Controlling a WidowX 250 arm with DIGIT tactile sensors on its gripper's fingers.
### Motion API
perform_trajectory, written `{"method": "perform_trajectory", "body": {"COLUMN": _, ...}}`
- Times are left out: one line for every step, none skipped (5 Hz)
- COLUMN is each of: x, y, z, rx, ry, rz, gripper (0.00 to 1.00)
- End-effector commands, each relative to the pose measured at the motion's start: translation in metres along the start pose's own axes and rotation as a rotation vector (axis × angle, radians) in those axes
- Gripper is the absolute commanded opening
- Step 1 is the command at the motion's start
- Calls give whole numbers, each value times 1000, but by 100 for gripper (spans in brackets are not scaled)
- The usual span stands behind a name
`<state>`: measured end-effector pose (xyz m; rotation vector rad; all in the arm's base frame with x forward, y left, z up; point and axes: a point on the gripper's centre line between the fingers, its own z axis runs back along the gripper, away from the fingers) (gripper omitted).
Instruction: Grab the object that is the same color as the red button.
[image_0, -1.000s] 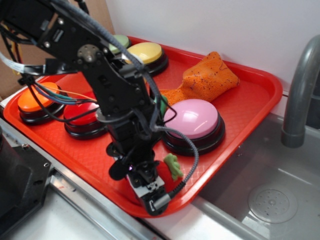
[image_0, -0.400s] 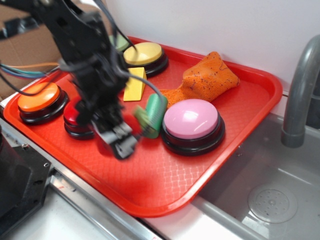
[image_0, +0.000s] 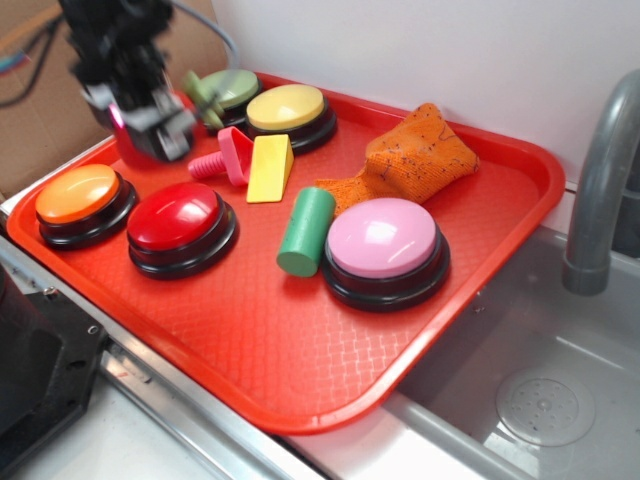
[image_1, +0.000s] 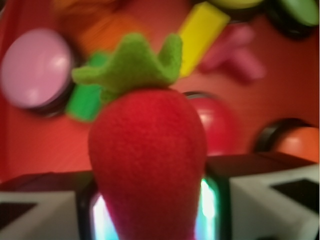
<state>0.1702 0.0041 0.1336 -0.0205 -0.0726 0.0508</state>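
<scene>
Strawberry (image_1: 147, 150) up in the end effector (image_0: 140, 125), clear of the tray!

L to R, exterior view: end effector clamped on the red plush, raised over the tray's (image_0: 250, 350) back-left corner, above the orange button (image_0: 76, 193). Red button (image_0: 178, 215) sits just beside the orange one. Then pink peg (image_0: 222, 158), yellow wedge (image_0: 270, 168), green cylinder (image_0: 305, 232), pink button (image_0: 383, 238), w/ orange cloth (image_0: 415, 150) behind. Wrist view: green leaf top pointing away, jaws either side.

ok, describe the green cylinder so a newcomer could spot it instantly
On the red tray, find the big pink button near its right edge. The green cylinder lies on its side touching that button's left edge, the only plain green block; the yellow wedge sits behind it.
</scene>
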Motion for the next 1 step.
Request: {"method": "perform_trajectory", "body": {"x": 7, "y": 44, "z": 23, "rx": 78, "ry": -23, "rz": 113, "gripper": 0}}
